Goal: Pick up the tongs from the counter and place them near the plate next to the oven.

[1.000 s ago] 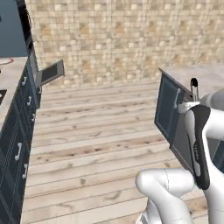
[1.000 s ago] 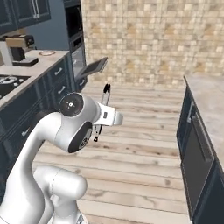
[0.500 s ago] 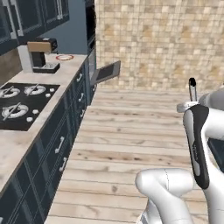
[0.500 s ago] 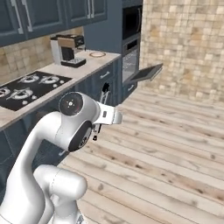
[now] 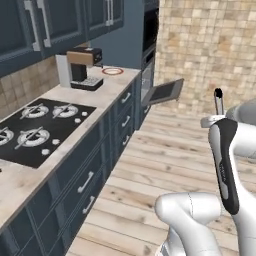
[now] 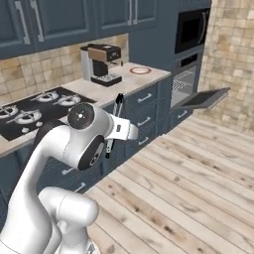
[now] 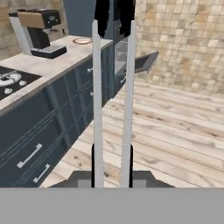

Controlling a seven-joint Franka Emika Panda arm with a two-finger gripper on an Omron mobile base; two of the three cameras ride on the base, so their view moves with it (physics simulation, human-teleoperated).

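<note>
Hand view: one tongs point(image 7: 111, 96) clamped in gripper point(image 7: 111, 168); one plate point(image 7: 82, 41).

The white arm folds up over its base, elbow bent, hand raised above the floor. Its gripper point(image 7: 112, 168) is closed, fingers point(image 7: 93, 164) clamping the tongs point(image 7: 112, 87).

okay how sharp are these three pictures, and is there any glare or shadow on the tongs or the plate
Left base view: soft render, plate small but legible, no glare. Right base view: tongs thin and slightly blurred. Hand view: tongs loom large up close, evenly lit, no clear shadow.
</note>
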